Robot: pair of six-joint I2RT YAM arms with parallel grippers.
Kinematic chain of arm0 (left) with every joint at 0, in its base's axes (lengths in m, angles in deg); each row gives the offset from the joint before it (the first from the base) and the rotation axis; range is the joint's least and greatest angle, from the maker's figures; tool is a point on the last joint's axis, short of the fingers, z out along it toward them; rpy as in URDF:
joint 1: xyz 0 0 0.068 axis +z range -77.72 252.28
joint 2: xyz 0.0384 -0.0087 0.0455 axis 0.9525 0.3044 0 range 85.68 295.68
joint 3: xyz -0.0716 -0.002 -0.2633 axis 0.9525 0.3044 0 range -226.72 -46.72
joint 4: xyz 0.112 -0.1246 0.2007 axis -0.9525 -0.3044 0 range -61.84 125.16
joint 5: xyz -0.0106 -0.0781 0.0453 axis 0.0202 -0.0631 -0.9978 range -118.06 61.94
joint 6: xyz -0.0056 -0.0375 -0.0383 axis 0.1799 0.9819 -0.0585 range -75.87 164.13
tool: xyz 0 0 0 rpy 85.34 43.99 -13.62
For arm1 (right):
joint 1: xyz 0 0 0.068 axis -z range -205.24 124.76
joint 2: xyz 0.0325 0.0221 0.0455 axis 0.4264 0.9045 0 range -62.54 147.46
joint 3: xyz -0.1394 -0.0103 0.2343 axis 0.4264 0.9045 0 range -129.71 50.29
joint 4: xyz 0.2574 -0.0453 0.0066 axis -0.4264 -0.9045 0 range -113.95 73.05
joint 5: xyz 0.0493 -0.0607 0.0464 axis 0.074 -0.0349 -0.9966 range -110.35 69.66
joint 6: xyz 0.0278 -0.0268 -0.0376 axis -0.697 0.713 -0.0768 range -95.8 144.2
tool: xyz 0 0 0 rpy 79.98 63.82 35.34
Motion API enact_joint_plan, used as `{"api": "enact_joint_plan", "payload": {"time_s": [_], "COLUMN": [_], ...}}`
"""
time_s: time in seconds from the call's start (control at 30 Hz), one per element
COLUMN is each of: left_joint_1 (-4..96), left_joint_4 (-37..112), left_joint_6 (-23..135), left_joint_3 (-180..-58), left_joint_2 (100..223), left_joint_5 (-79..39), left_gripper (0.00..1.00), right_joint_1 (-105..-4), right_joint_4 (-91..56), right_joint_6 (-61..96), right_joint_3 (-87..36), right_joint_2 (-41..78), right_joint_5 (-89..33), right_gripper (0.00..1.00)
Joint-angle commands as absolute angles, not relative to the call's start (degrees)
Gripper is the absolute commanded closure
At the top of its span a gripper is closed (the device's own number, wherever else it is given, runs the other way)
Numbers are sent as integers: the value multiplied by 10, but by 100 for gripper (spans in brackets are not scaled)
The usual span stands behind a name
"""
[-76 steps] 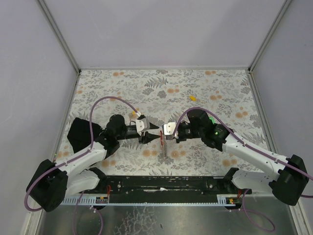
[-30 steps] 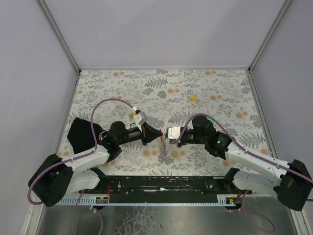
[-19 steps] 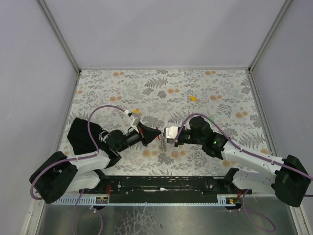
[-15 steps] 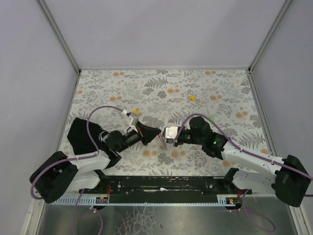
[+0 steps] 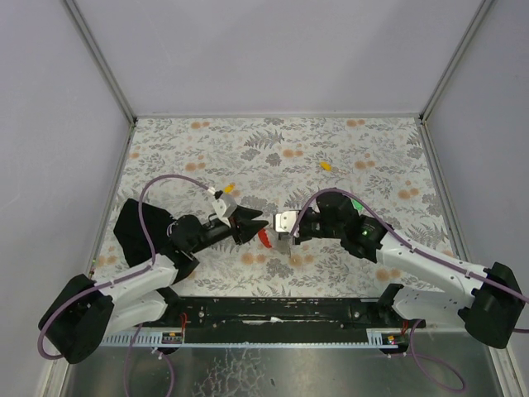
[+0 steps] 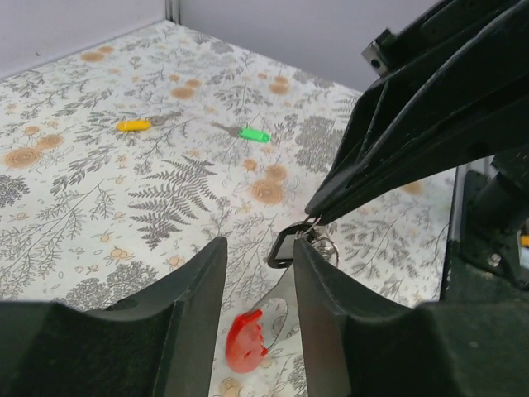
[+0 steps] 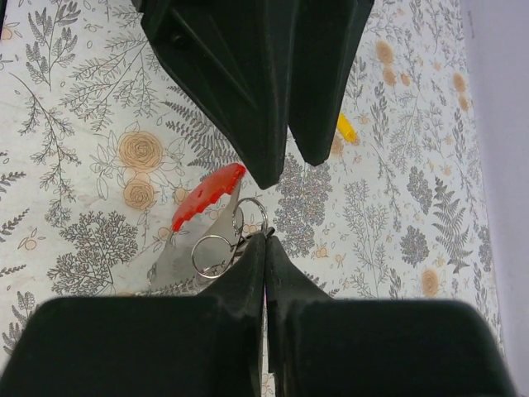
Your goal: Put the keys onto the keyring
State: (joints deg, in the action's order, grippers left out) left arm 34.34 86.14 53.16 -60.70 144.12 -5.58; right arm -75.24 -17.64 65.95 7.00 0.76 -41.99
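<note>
Keys (image 6: 254, 134) loose beyond keyring (image 6: 245, 343)

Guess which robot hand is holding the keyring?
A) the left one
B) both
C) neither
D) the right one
D: the right gripper is pinched shut on the metal rings of the keyring, while the left gripper has its fingers standing apart.

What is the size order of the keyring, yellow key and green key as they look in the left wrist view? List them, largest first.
1. keyring, red and grey parts together: clearly largest, though it is also nearest the camera.
2. yellow key and green key: tied. Both look about alike, so no ranking between them.
</note>
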Motion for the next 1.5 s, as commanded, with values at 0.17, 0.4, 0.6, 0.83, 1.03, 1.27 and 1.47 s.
{"api": "enact_joint_plan", "payload": {"time_s": [0.17,0.4,0.6,0.83,1.03,1.27,1.47], "left_joint_1": [368,369,369,369,369,368,369], "left_joint_4": [766,744,713,682,659,667,720], "left_joint_6": [443,415,375,351,341,365,426], "left_joint_3": [-667,-689,-720,-746,-759,-754,-728], "left_joint_2": [1463,1487,1515,1540,1549,1539,1529], "left_joint_5": [82,125,138,174,189,155,103], "left_gripper": [59,56,55,69,87,100,100], "right_joint_1": [-758,-758,-759,-759,-758,-758,-758], "right_joint_4": [-211,-217,-221,-225,-226,-227,-171], "right_joint_6": [690,689,690,690,688,683,661], "right_joint_3": [22,19,17,17,18,29,84], "right_joint_2": [11,9,9,8,4,-7,-36], "right_joint_5": [-424,-437,-439,-442,-442,-429,-401], "right_gripper": [100,100,100,100,100,100,100]}}
